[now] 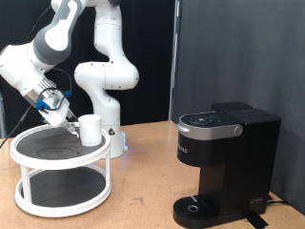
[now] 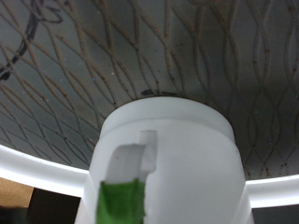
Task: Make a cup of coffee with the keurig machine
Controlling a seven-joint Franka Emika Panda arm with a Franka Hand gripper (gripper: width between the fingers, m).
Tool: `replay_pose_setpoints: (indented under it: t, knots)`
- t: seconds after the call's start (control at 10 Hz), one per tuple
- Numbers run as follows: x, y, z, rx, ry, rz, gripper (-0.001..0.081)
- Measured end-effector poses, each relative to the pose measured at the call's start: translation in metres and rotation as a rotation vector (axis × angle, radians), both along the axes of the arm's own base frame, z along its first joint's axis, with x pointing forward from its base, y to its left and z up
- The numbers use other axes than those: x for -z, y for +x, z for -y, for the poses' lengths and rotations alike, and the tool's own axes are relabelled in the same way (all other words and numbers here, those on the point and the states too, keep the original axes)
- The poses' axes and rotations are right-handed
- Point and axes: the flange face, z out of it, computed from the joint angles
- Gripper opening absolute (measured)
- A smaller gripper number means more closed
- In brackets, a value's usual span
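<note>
Nearest the lens, at lower right of the exterior view: the keurig machine (image 1: 221,164), matte black, lid down, round drip tray at its base bare (no vessel under the spout). It sits on the wooden table (image 1: 143,205).

Lower left of the same view: a white two-tier round rack (image 1: 59,170) with dark mesh shelves. The cup (image 1: 91,129) stands upright on the top shelf, near that shelf's right rim, well apart from the machine.

Just behind and left of the cup, upper left of frame: the gripper (image 1: 69,116), angled down at the cup. Jaw state: open.

Wrist view: cup (image 2: 173,163) fills the lower centre, a green-tipped finger (image 2: 121,201) against its near wall, mesh shelf beyond.
</note>
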Motion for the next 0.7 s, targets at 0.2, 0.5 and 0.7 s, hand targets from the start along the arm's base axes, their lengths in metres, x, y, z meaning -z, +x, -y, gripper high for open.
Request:
replay_pose_setpoints:
  t: [0.2,0.5,0.7]
  knots:
    - [0.0019,0.0009,0.0001,0.004,0.001,-0.003,0.0468]
    - [0.005,0.0015,0.0012,0.01,-0.004,-0.008,0.0134]
    - [0.0053,0.0016,0.0013,0.01,-0.004,-0.009,0.0042]
